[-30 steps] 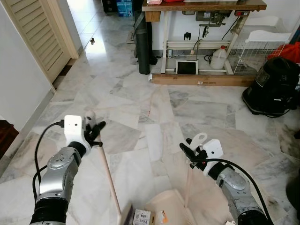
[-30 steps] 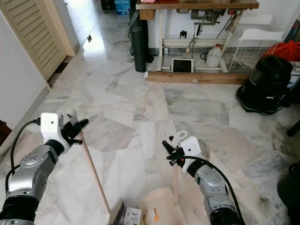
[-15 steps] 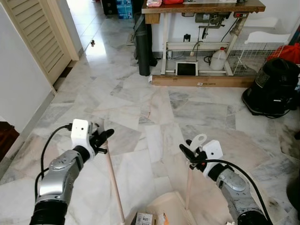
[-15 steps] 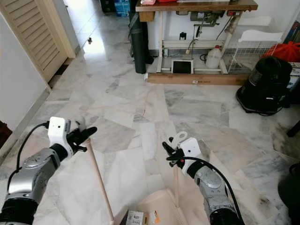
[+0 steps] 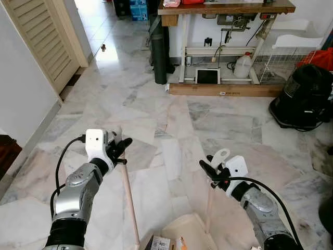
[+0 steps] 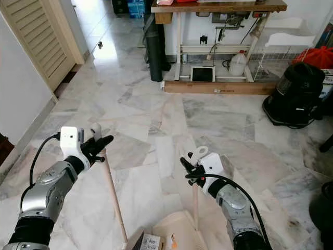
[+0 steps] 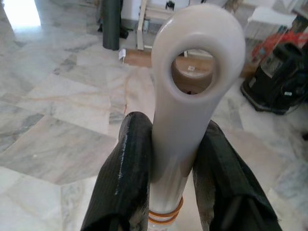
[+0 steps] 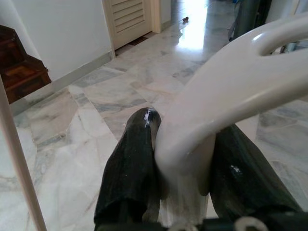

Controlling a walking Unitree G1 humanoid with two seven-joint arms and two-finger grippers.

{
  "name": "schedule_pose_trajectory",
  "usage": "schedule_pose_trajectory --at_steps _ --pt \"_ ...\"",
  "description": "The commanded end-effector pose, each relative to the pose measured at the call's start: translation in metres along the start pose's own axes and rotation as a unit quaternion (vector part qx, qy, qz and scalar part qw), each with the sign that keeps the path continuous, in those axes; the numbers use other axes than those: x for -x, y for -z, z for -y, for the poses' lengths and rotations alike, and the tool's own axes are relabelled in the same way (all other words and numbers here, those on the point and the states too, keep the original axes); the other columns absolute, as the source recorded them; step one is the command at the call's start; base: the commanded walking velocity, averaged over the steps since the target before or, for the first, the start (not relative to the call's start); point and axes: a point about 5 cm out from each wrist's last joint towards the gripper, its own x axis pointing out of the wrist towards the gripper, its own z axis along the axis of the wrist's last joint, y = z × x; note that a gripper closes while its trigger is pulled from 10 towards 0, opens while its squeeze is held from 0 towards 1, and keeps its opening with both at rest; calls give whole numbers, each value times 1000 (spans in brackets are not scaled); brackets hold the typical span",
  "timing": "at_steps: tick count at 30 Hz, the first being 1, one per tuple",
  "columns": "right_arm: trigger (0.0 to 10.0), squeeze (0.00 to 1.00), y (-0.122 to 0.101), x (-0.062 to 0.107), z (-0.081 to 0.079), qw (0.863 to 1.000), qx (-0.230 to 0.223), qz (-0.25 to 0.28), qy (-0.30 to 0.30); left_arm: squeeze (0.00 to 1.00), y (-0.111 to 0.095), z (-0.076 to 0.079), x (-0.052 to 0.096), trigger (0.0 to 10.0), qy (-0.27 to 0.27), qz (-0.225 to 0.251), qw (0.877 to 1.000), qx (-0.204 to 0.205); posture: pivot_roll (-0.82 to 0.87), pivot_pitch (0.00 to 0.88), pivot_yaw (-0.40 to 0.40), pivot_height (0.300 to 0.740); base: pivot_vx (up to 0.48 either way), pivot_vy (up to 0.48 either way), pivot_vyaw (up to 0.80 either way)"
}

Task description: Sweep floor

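My left gripper is shut on the top of a pale broom handle, which slants down to the lower edge of the eye views. The left wrist view has the two black fingers clamped on the handle's looped end. My right gripper is shut on the white handle of a beige dustpan standing on the marble floor between my arms. The right wrist view has black fingers on either side of that handle. Small packets of litter lie at the dustpan's mouth.
A wooden table with a jug and a tablet beneath it stands ahead. A black vacuum cleaner sits at the right, next to a wire rack. A louvred door and a white wall are on the left. Marble floor lies between.
My left gripper has carried the broom's top to the right and a little nearer the dustpan. The right gripper and dustpan have held still.
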Motion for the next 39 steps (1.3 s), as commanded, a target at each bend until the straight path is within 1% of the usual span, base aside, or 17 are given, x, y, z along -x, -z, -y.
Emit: schedule_pose_trajectory --at_steps 1,7,8,12,17,21,23,24,25,28,30,32,34,36,37,38,39 --pt "10000 0 -11 -6 3 1000 3 23 0 0 -13 9 -6 10000 21 49 995 80 -65 31 68 740 0 0 0" --pt "10000 0 -9 -6 1 1000 12 15 -4 0 -15 7 -5 10000 18 57 994 96 -57 31 67 740 0 0 0" --pt "10000 0 -9 -6 1 1000 12 16 -4 0 -15 6 -5 10000 17 57 993 97 -57 31 67 740 0 0 0" --pt "10000 0 -10 -8 0 1000 8 19 -1 0 -15 6 -5 10000 16 67 989 129 -55 38 68 740 0 0 0" --pt "10000 0 -10 -9 -5 1000 -5 21 -17 0 -17 9 -8 10000 13 82 986 141 -55 38 68 740 0 0 0" --pt "10000 0 -8 -8 -7 999 -7 18 -26 0 -21 8 -7 10000 -15 104 989 104 -59 37 67 740 0 0 0" --pt "10000 0 -7 -6 -6 1000 -4 18 -16 0 -24 3 -5 10000 -39 116 991 45 -60 31 66 740 0 0 0" --pt "10000 0 -7 -6 -6 1000 -4 18 -16 0 -24 3 -5 10000 -39 116 991 45 -60 31 66 740 0 0 0" --pt "10000 0 -7 -6 -5 1000 -1 18 -12 0 -25 2 -3 10000 -45 118 992 26 -61 29 67 740 0 0 0" --pt "10000 0 -6 -5 -4 1000 1 16 -6 0 -24 -3 1 10000 -53 119 991 0 -59 27 67 740 0 0 0" --pt "10000 0 -6 -5 -4 1000 1 16 -6 0 -23 -4 2 10000 -48 113 992 -18 -54 18 66 740 0 0 0" --pt "10000 0 -5 -5 -4 1000 2 15 -6 0 -20 -5 5 10000 -38 99 992 -65 -52 13 66 740 0 0 0" --pt "10000 0 -6 -6 -5 1000 1 15 -7 0 -17 -4 6 10000 -27 88 992 -90 -50 11 66 740 0 0 0" --pt "10000 0 -6 -6 -5 1000 1 15 -7 0 -16 -4 6 10000 -25 87 992 -93 -50 11 66 740 0 0 0" --pt "10000 0 -6 -6 -5 1000 1 16 -7 0 -15 -5 7 10000 -20 80 990 -111 -50 11 66 740 0 0 0" --pt "10000 0 -7 -7 -4 1000 1 17 -6 0 -12 -6 7 10000 -11 64 987 -144 -47 17 66 740 0 0 0" --pt "10000 0 -7 -7 -4 1000 0 17 -6 0 -10 -6 7 10000 -8 57 986 -157 -47 17 66 740 0 0 0"
